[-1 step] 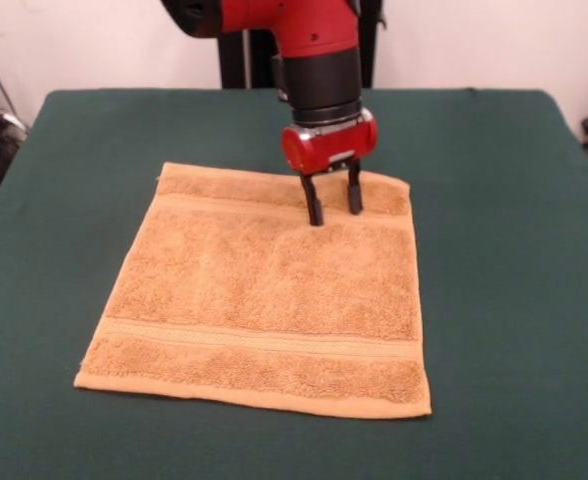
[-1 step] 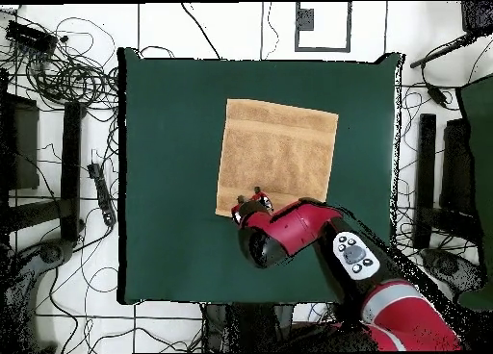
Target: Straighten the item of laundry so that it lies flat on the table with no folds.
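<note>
- Front view: towel point(image 1: 269, 290) lies flat on the table point(image 1: 514, 300).
- Gripper point(image 1: 334, 212) stands over the towel's far band, jaws spread, pinching nothing.

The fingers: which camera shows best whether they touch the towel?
The front view: both dark fingers stand open, tips at the towel near its far woven band. Overhead, only their tips show, small, at the towel's edge; whether they touch it can't be seen.

One towel point(image 1: 269, 290), one table point(image 1: 514, 250), one pincer point(image 1: 335, 210)
</note>
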### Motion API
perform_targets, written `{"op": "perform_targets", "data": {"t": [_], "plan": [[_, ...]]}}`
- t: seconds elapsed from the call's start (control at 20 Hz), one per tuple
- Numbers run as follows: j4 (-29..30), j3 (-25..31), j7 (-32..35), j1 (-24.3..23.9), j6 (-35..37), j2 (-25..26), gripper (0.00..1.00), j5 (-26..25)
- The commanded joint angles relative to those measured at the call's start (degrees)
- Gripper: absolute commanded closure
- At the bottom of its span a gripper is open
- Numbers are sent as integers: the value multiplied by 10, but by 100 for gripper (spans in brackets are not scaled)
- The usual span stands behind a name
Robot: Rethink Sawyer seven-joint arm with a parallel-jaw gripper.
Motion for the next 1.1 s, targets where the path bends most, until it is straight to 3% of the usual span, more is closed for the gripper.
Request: {"op": "perform_targets", "data": {"t": [0.05, 0.3, 1.1], "plan": [[52, 7, -250, -31, 212, 56, 0, -72], [51, 18, -285, -52, 223, 59, 0, -84], [47, 16, -286, -54, 219, 65, 0, -81]]}}
